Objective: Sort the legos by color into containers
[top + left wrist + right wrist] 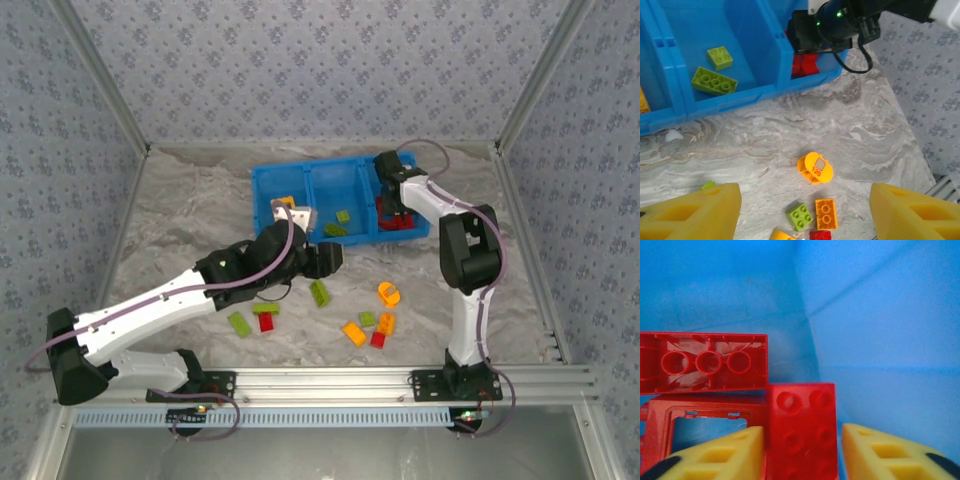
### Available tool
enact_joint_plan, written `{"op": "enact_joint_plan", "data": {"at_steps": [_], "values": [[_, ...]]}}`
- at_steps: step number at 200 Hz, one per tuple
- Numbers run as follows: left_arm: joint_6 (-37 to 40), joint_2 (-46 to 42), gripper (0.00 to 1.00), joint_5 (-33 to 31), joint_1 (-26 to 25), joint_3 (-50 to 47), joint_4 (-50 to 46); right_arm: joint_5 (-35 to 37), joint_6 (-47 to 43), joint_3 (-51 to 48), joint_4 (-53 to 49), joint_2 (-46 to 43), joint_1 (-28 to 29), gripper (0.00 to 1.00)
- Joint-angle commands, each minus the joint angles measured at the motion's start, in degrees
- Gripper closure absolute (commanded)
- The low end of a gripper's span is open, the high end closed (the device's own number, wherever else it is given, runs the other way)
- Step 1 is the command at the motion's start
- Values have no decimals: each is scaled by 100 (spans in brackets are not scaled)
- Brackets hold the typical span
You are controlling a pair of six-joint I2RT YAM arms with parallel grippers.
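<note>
A blue bin of three compartments sits on a marbled table. The right gripper is down in the bin's right compartment, its jaws slightly parted around a red brick that lies among other red legos; this looks like a drop-off. The left gripper hangs in front of the bin, wide and empty, above loose legos. Next it would need to descend on one. An orange rounded piece reads "120"

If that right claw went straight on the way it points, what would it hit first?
Most likely the red studded brick directly ahead of the right gripper, inside the blue bin; depth is unclear.
</note>
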Motion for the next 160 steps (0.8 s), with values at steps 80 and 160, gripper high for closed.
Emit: {"op": "enact_joint_plan", "data": {"at_steps": [80, 160], "values": [[-891, -404, 32, -1097, -43, -162, -2473, 311, -12, 14, -107, -1714, 532, 43], [-370, 124, 17, 579, 1086, -979, -3031, -3328, 10, -3999, 1662, -6118, 2885, 27]]}}
